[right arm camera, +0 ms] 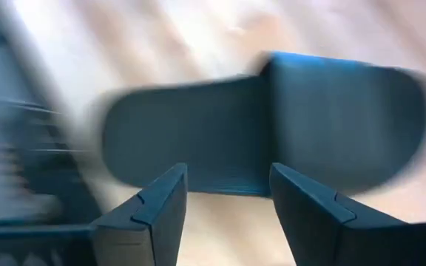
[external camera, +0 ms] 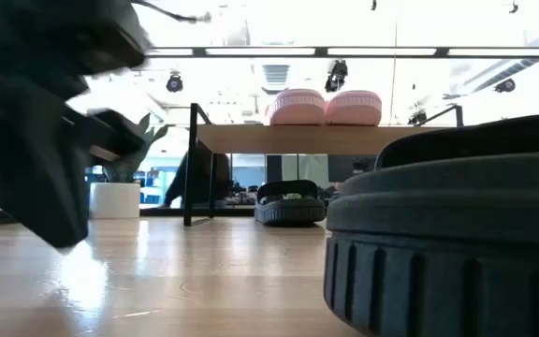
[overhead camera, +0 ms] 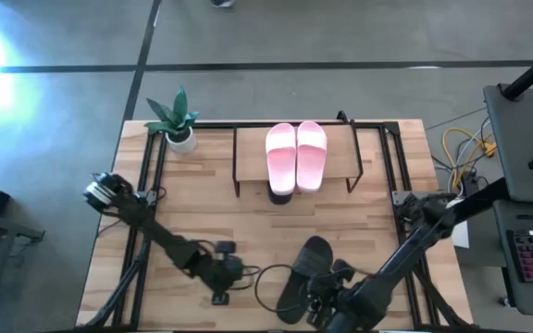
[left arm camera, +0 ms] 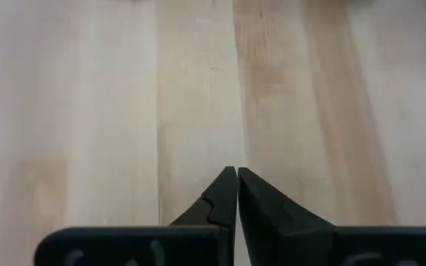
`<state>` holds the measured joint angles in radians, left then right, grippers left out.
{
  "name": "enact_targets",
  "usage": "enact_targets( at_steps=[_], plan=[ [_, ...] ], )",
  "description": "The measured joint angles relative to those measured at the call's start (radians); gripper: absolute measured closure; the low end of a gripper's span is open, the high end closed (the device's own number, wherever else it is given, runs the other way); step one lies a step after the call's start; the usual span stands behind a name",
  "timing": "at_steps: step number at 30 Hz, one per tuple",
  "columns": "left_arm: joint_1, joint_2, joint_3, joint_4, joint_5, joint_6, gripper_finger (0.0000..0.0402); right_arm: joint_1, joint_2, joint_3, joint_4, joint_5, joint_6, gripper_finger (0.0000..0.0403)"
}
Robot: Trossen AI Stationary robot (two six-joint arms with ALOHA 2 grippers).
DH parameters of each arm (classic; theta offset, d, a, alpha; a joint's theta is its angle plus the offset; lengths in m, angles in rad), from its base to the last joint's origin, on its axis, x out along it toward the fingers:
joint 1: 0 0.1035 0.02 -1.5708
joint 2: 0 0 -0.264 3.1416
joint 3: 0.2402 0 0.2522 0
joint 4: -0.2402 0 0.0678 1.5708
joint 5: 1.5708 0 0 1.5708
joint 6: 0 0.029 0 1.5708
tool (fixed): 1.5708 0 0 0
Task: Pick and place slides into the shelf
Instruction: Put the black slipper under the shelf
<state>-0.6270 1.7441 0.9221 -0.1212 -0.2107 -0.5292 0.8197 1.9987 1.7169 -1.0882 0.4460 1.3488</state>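
Observation:
Two pale pink slides (overhead camera: 296, 155) lie side by side on the shelf's top board (overhead camera: 248, 157); the low view shows them too (external camera: 326, 106). One dark slide (external camera: 291, 203) rests on the table under the shelf. A second dark slide (overhead camera: 301, 270) lies flat near the table's near edge and fills the right of the low view (external camera: 457, 234). My right gripper (right arm camera: 228, 174) is open and hovers just over this slide (right arm camera: 272, 125), fingers apart and touching nothing. My left gripper (left arm camera: 237, 171) is shut over bare tabletop, left of that slide (overhead camera: 222, 277).
A small potted plant (overhead camera: 178, 125) stands at the table's far left corner. Black frame rails (overhead camera: 152, 176) run along the table's left and right sides. Bare wood lies between the shelf and the near slide (overhead camera: 248, 227). A cable loops by the left gripper (overhead camera: 266, 282).

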Motion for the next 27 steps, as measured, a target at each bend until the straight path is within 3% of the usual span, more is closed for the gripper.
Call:
enact_targets(
  at_steps=[3,6,9,16,27],
  plan=[
    [-0.068,-0.08,-0.068,0.007,-0.113,-0.131,0.0402,-0.008,0.106,0.128,-0.277,0.0,-0.014,0.0216],
    [-0.129,-0.142,-0.121,0.005,-0.204,-0.249,0.0402,-0.009,0.202,0.262,-0.445,-0.001,-0.05,0.0216],
    [-0.171,-0.188,-0.157,0.006,-0.272,-0.323,0.0402,-0.008,0.275,0.383,-0.457,0.0,-0.115,0.0215],
    [-0.193,-0.207,-0.194,0.003,-0.276,-0.33,0.0402,-0.011,0.379,0.574,-0.481,0.038,-0.136,0.0215],
    [-0.207,-0.205,-0.196,0.006,-0.266,-0.325,0.0402,-0.076,0.455,0.537,-0.483,0.039,-0.163,0.0215]
  ],
)
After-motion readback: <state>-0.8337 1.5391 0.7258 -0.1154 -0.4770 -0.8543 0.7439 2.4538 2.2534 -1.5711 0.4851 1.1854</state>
